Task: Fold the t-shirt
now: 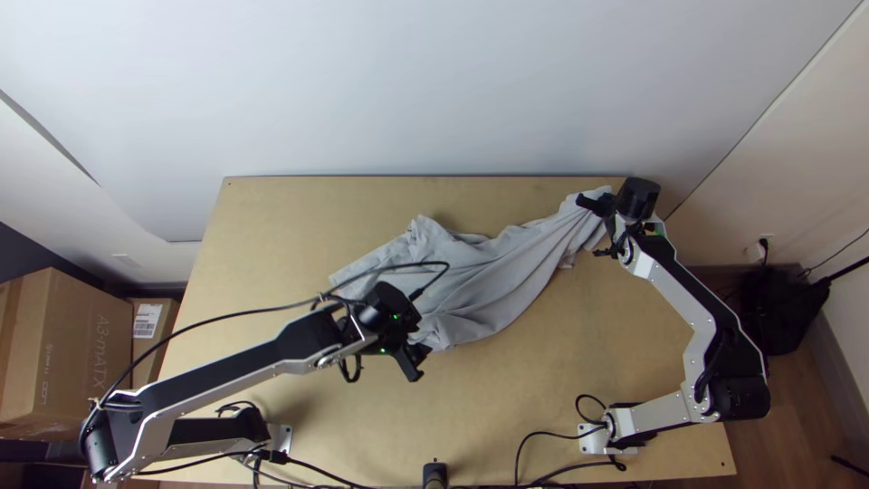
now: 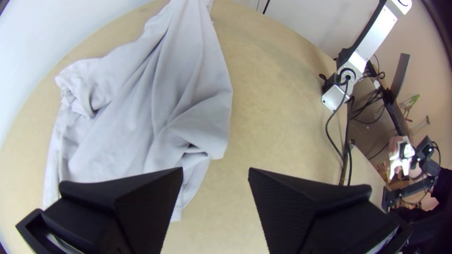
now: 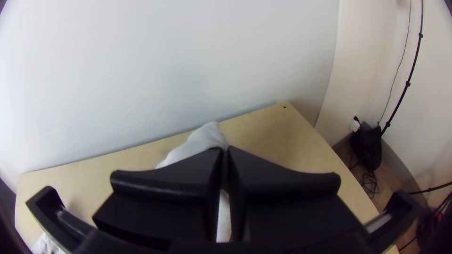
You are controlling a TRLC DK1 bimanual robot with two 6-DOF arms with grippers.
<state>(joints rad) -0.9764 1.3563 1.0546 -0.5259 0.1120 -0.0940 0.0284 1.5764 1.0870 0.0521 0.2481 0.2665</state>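
The light grey t-shirt (image 1: 489, 276) lies bunched and creased across the table, drawn out into a narrow, pleated strip towards the far right corner. There my right gripper (image 1: 593, 205) is shut on its end; in the right wrist view, grey cloth (image 3: 202, 138) shows beyond and below the pressed-together fingers of this gripper (image 3: 225, 150). My left gripper (image 1: 419, 346) is over the shirt's near edge, left of the table's middle. From its wrist, the left gripper (image 2: 216, 171) is open with nothing held, and the wide part of the shirt (image 2: 141, 113) lies partly behind one finger.
Bare wood of the table (image 1: 625, 335) shows between the shirt and the right arm's base. A wall runs along the far edge. Black cables (image 1: 561, 466) lie along the near edge, and cardboard boxes (image 1: 68, 353) stand off the left side.
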